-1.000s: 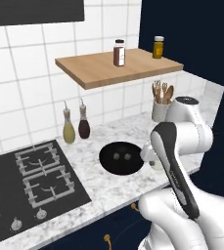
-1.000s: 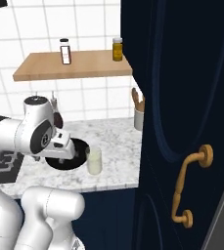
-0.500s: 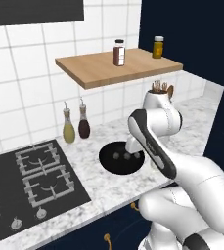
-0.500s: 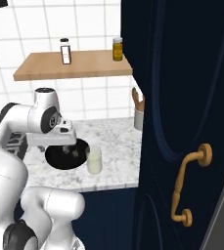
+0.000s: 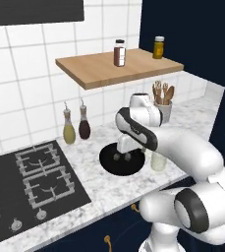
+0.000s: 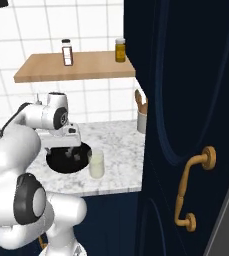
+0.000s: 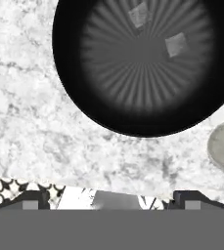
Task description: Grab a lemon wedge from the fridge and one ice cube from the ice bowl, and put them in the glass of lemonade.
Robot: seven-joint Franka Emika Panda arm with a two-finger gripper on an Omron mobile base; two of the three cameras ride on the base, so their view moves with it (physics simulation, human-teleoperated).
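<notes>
Arm: swung left in the last second; your gripper (image 5: 125, 156) now hangs over the ice bowl (image 7: 79, 88), fully open, empty.
Ice cubes (image 7: 176, 44): two in the bowl.
Glass of lemonade (image 6: 96, 164): on the counter (image 5: 114, 184), just beside the bowl.
Ice pickup looks next.

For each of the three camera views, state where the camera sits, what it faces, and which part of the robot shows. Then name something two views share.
Left base view: behind-left, facing the counter; white arm over the ice bowl.
Right base view: behind-right, facing the counter beside a navy door; arm at left.
Hand view: on the hand, looking down into the bowl; open pincer fingertips at bottom.
Shared: bowl and glass of lemonade.
</notes>
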